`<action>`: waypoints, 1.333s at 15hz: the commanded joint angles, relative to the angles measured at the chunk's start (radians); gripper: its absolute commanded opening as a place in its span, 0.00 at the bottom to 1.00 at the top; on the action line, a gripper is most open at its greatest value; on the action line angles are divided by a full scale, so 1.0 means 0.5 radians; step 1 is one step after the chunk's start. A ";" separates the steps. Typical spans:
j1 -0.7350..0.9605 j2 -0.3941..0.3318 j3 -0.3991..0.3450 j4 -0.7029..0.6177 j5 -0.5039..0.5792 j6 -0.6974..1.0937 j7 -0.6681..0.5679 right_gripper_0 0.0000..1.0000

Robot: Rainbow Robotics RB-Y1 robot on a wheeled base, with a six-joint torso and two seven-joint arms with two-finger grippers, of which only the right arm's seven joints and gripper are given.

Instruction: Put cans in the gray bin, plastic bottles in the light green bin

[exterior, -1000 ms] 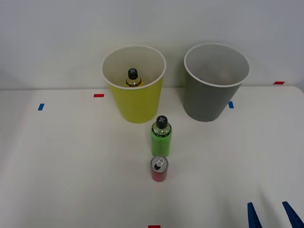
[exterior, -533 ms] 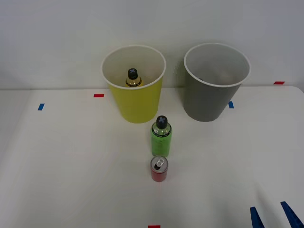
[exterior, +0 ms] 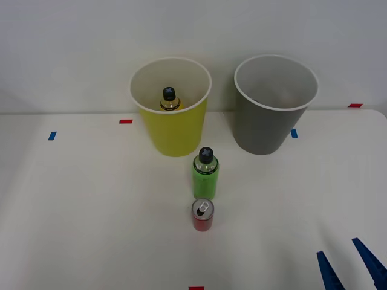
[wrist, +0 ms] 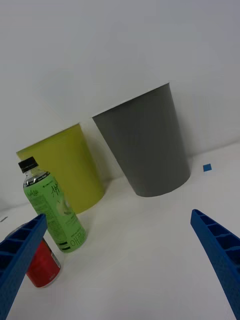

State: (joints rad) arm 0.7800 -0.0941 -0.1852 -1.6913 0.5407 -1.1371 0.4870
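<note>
The right end effector (exterior: 351, 266) hangs open and empty over the bench (exterior: 91, 211), near its right front corner. The green-labelled bottle (exterior: 205, 174) stands upright just behind the red can (exterior: 202, 215). The yellow-labelled bottle (exterior: 169, 99) stands inside the light green bin (exterior: 175, 130), beside the gray bin (exterior: 269, 124)

The right gripper (exterior: 352, 264) sits low at the near right corner of the front view, over the table (exterior: 91, 211). Its jaws stand wide apart with nothing between them. Two blue ribbed fingers (exterior: 327, 272) poke up into the picture from the bottom edge, both slanting up and toward the robot's left. In the right wrist view the same fingers (wrist: 220, 255) sit at the two lower corners, tips angled inward, well clear of each other.
</note>
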 commanded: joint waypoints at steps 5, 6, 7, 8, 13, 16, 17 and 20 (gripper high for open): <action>-0.093 -0.263 0.327 0.127 -0.544 0.139 0.480 1.00; -0.084 -0.269 0.358 0.127 -0.603 0.154 0.545 1.00; -0.078 -0.269 0.361 0.127 -0.624 0.163 0.591 1.00; -0.075 -0.266 0.361 0.127 -0.627 0.163 0.588 1.00; -0.063 -0.241 0.358 0.127 -0.633 0.166 0.566 1.00; -0.072 -0.232 0.352 0.127 -0.630 0.176 0.545 1.00; -0.084 -0.235 0.337 0.127 -0.624 0.176 0.542 1.00; -0.146 -0.275 0.254 0.127 -0.526 0.188 0.514 1.00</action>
State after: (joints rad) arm 0.7173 -0.2215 -0.0481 -1.6275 0.2648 -1.0462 0.7494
